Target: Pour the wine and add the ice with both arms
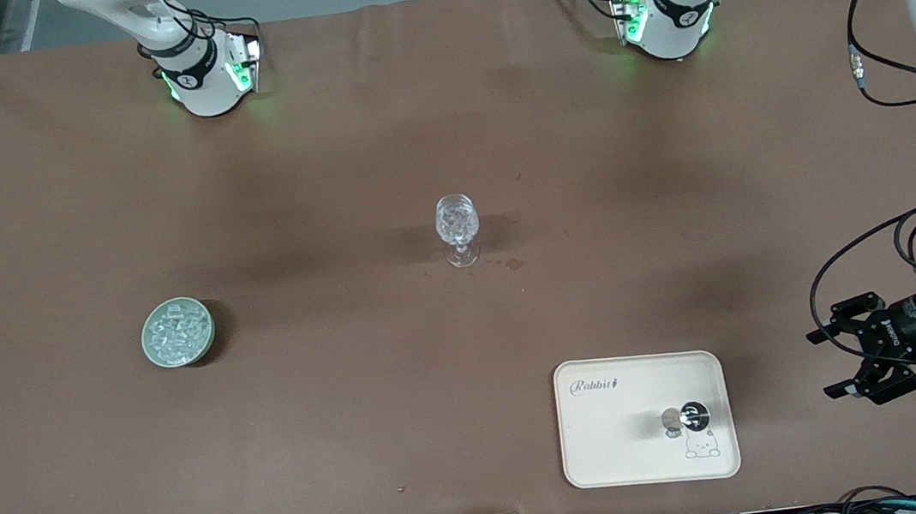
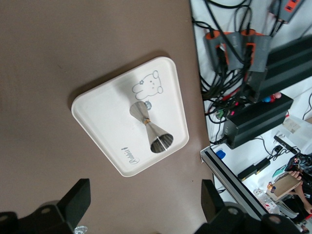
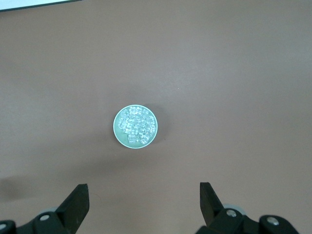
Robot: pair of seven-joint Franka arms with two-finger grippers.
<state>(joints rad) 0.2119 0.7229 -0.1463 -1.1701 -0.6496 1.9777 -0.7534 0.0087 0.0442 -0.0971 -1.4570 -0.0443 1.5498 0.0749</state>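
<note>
The cream tray (image 1: 640, 374) reads "Rabbit", with a bear drawing and a steel jigger (image 1: 687, 417) on it. Left pincer (image 1: 864, 357) is spread wide, holding nothing, over the tabletop (image 1: 352, 390) at the tray's 3 o'clock. Right pincer (image 3: 144, 202), partly seen at the front view's left edge, is spread and empty above the green bowl (image 1: 178, 332) of ice (image 1: 176, 330), at 8 o'clock from the wine glass (image 1: 457, 228).

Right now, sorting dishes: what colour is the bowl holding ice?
Pale green bowl, clearest in the right wrist view.

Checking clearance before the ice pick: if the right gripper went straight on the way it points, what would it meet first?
Probably the ice heaped in the green bowl: the open right gripper looks down at it, nothing between.
</note>
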